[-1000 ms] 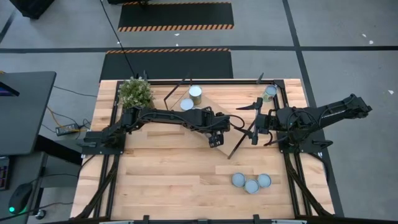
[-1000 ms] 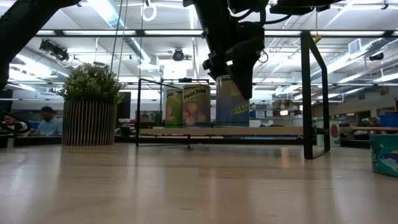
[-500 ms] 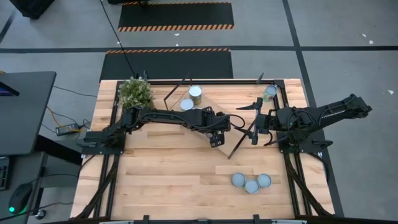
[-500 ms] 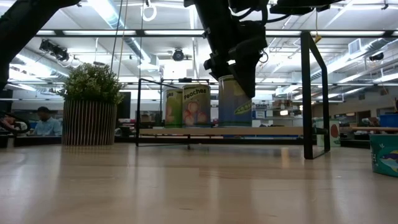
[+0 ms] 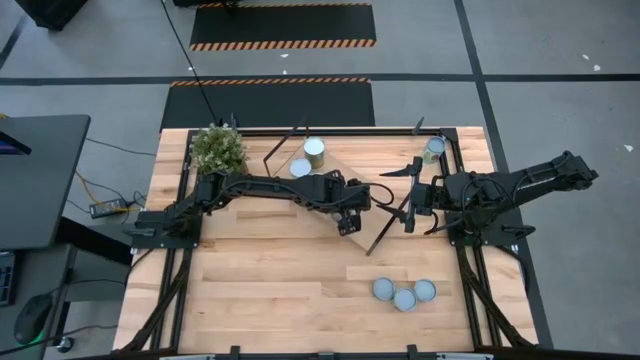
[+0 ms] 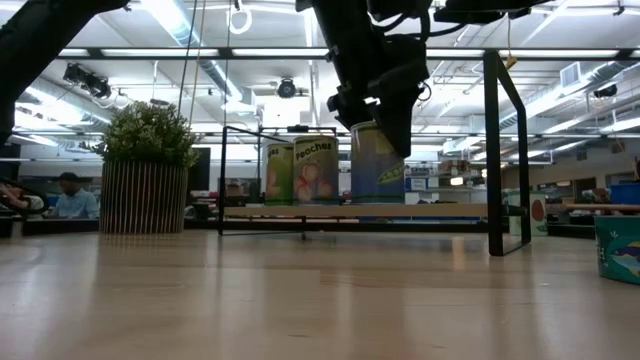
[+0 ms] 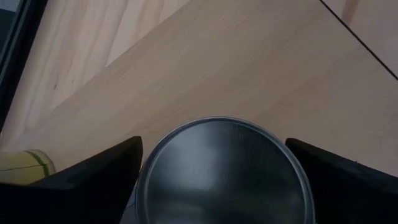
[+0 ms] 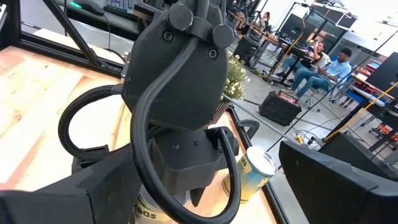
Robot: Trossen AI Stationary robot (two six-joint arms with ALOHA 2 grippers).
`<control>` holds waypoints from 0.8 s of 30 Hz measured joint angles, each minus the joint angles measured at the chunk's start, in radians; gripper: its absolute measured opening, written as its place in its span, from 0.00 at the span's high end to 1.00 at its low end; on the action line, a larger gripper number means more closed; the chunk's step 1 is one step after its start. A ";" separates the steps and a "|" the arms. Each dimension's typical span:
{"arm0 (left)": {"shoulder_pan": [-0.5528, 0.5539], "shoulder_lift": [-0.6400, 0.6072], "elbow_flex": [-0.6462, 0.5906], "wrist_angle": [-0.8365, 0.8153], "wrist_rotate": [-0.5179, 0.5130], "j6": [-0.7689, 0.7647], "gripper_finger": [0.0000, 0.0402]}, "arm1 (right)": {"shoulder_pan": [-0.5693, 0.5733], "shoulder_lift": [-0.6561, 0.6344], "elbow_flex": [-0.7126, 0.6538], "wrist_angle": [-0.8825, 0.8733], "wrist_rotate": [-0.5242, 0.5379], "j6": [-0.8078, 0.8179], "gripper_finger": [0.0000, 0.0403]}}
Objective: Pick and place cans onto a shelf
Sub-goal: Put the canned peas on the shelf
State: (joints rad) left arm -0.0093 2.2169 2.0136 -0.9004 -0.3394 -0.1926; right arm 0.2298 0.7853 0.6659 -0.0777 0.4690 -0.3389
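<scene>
Left wrist view: the silvery-topped round can [image 7: 224, 171] is seen standing on the long light-wood shelf [image 7: 249, 68] between the parted fingers of the left gripper [image 7: 217, 180], which should be lifted straight up.

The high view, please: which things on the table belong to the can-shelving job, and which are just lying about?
Job:
- shelf
- cans on the shelf
- three cans waiting on the table
- left gripper

Lying about:
- potted plant
</scene>
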 joint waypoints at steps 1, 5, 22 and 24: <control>0.000 0.000 0.000 0.002 0.000 0.001 0.01 | 0.000 0.000 0.000 0.000 0.000 0.000 0.07; 0.000 0.000 0.000 0.013 0.002 0.025 0.01 | 0.000 0.000 0.000 0.000 0.000 0.000 0.07; -0.001 0.001 0.168 -0.074 -0.001 0.126 0.01 | 0.002 -0.008 0.000 -0.001 0.039 -0.001 0.07; -0.006 0.001 0.209 -0.135 -0.020 0.123 0.01 | 0.008 -0.017 0.000 -0.002 0.067 -0.006 0.07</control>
State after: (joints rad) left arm -0.0148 2.2177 2.2228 -1.0356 -0.3599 -0.0699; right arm 0.2382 0.7681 0.6659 -0.0794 0.5361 -0.3452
